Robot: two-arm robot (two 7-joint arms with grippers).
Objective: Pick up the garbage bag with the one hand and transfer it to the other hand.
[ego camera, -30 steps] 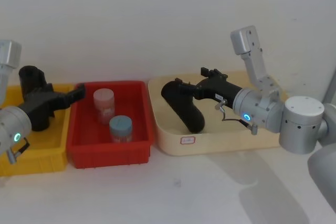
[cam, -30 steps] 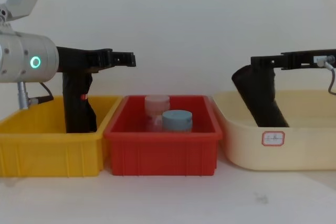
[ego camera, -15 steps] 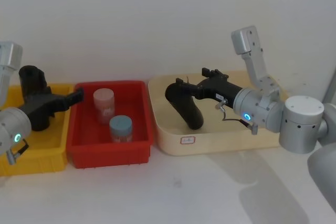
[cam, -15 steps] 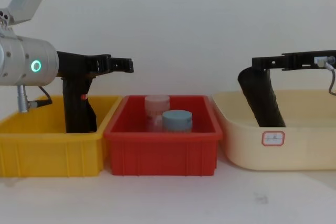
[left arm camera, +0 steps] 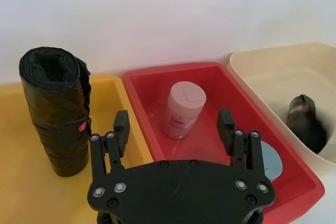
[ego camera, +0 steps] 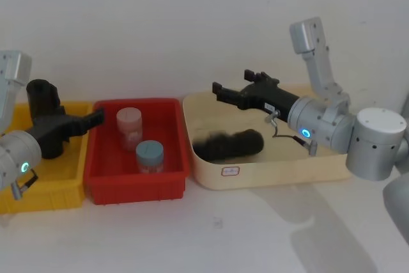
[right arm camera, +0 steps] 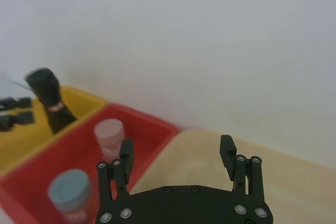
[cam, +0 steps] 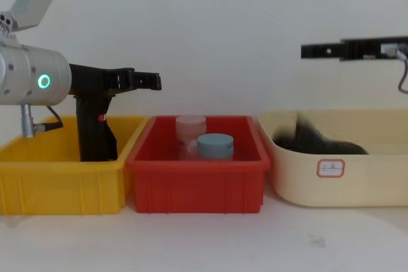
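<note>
The garbage bag (ego camera: 229,144), a matte black roll, lies on its side on the floor of the cream tray (ego camera: 275,174); it also shows low in the tray in the chest view (cam: 319,143) and the left wrist view (left arm camera: 306,124). My right gripper (ego camera: 217,89) hovers open well above it, level with the tray's far left corner (cam: 306,50), with nothing between its fingers (right arm camera: 177,148). Over the divide between the yellow and red bins my left gripper (ego camera: 97,116) points right, open and empty (cam: 153,81) (left arm camera: 174,121).
A second black roll with a red mark (ego camera: 43,103) stands upright in the yellow bin (ego camera: 45,193), just behind my left gripper. The red bin (ego camera: 134,187) holds a pink jar (ego camera: 128,124) and a blue-lidded jar (ego camera: 149,156).
My right gripper let go of the garbage bag and rose. The bag, leaning upright before, toppled onto its side in the cream tray. The left arm barely moved.
</note>
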